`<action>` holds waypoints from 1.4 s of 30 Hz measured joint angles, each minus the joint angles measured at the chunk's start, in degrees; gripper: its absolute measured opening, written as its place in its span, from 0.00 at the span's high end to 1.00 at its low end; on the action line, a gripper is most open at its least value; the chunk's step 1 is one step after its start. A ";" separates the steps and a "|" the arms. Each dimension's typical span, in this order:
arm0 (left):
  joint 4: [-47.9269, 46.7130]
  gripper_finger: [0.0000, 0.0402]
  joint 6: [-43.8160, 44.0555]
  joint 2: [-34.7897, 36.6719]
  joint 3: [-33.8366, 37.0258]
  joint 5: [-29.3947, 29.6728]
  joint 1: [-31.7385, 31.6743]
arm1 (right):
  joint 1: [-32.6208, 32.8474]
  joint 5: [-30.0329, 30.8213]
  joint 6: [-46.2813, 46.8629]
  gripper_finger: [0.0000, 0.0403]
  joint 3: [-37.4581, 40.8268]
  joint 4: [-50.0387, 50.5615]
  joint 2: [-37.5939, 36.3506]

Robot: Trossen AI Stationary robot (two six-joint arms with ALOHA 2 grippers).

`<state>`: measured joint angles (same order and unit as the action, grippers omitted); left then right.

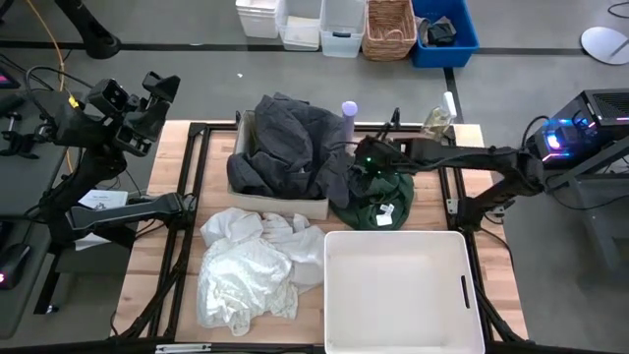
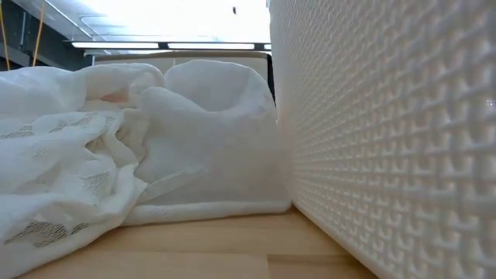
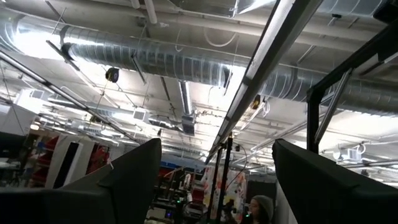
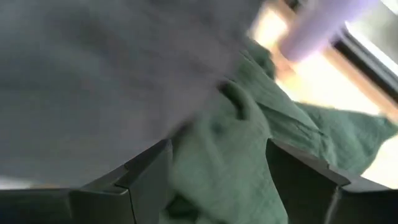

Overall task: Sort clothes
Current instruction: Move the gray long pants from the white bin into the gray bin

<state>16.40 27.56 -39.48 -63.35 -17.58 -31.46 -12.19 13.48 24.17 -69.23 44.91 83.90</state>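
Observation:
My right gripper [image 1: 348, 169] reaches in from the table's right, low over the dark green top [image 1: 380, 204], which lies crumpled on the table between the beige box and the white bin. In the right wrist view its fingers stand open [image 4: 217, 165] with a ridge of the green top [image 4: 227, 155] between them. The dark grey top [image 1: 287, 146] is heaped in the beige box [image 1: 285, 205] and hangs over its wall. Several white pieces [image 1: 246, 267] lie piled on the table at the near left. The plaid shirt is out of view. My left gripper [image 1: 157, 88] waits off the table's far left corner, open [image 3: 214, 168], pointing up. My right gripper's open fingers [image 4: 146, 177] stand on either side of a raised fold of the dark green top [image 4: 217, 134], coming steeply down from the table's right. I cannot tell whether they touch the cloth. The top lies on the table.
The white plastic bin [image 1: 462, 295] fills the near right of the table and walls off the low view [image 2: 387, 139]. A lavender bottle [image 1: 349, 110] stands at the far edge behind the tops. Bins and a basket [image 1: 389, 29] stand on the floor beyond.

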 joint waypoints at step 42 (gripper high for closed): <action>-0.28 0.26 2.04 -0.35 -0.01 0.02 0.00 | -1.96 -16.83 24.85 1.00 11.96 -66.94 1.81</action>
<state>16.12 29.60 -39.83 -63.36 -17.56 -31.46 -14.14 -3.35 49.02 -57.28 -22.03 85.71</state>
